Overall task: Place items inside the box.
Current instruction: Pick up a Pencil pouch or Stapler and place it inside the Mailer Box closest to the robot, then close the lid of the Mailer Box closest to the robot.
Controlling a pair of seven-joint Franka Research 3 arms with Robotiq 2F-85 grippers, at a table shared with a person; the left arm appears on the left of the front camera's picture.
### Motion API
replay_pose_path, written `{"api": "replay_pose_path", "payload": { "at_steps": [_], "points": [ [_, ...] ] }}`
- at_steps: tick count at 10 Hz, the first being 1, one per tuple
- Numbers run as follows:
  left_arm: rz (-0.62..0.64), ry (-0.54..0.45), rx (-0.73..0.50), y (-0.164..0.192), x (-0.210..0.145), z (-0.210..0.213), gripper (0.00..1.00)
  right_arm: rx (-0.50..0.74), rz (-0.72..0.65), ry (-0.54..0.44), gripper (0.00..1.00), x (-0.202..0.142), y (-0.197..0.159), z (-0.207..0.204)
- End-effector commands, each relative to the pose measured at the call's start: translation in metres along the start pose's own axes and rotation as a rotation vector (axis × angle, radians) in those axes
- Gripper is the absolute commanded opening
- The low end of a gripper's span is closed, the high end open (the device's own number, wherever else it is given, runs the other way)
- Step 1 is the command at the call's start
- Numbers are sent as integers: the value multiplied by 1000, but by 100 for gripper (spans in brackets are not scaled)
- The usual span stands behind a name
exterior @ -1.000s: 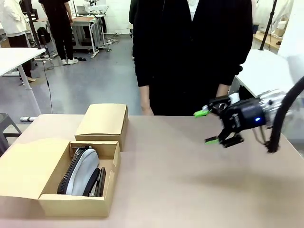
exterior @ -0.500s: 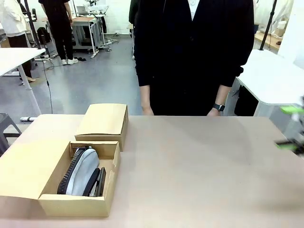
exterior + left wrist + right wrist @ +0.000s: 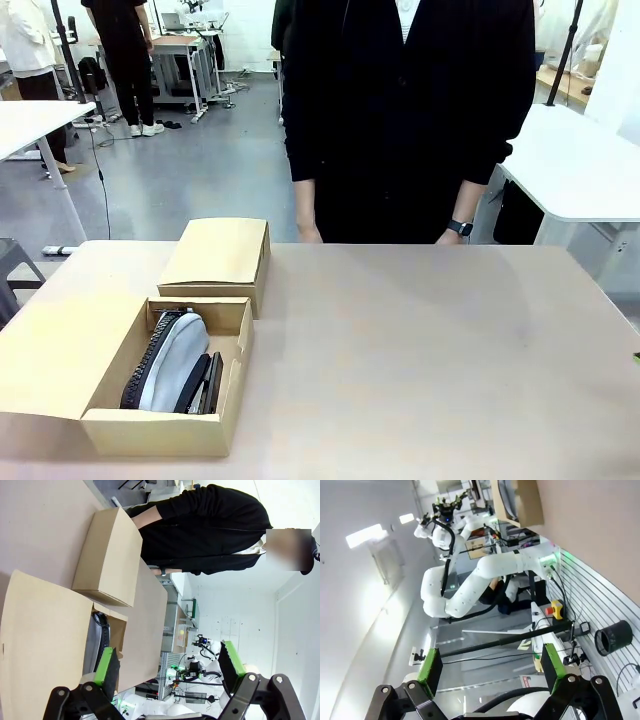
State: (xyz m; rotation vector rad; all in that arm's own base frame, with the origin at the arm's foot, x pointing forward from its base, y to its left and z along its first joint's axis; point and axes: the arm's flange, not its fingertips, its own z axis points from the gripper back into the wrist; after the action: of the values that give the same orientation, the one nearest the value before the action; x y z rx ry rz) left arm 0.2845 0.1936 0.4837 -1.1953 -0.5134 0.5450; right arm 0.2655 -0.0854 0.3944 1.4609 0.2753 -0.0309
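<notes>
Right tool (image 3: 490,672) withdrawn, apart like left tool (image 3: 170,667); corrugated box (image 3: 150,345) holds pouches.

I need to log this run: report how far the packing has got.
Done: the open near compartment of the box holds a grey pouch and dark items beside it. In hand: nothing; left gripper and right gripper are open, empty. Left: no loose items on the table; the near flap is open.
</notes>
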Motion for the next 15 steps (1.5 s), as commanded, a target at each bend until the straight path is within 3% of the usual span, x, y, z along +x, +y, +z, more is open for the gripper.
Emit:
{"api": "replay_pose_path", "payload": {
  "at_steps": [1,10,12,15],
  "points": [
    [-12,2,-12,2,-5,-1,100,6,20,-1,100,2,12,-6],
    [0,0,0,0,0,0,100,6,20,-1,100,2,12,-6],
    [-396,130,-200,-51,-18,11,100,6,20,-1,100,2,12,-6],
    [-855,370,-326,-77,-85,-54,100,6,20,-1,100,2,12,-6]
  ]
}}
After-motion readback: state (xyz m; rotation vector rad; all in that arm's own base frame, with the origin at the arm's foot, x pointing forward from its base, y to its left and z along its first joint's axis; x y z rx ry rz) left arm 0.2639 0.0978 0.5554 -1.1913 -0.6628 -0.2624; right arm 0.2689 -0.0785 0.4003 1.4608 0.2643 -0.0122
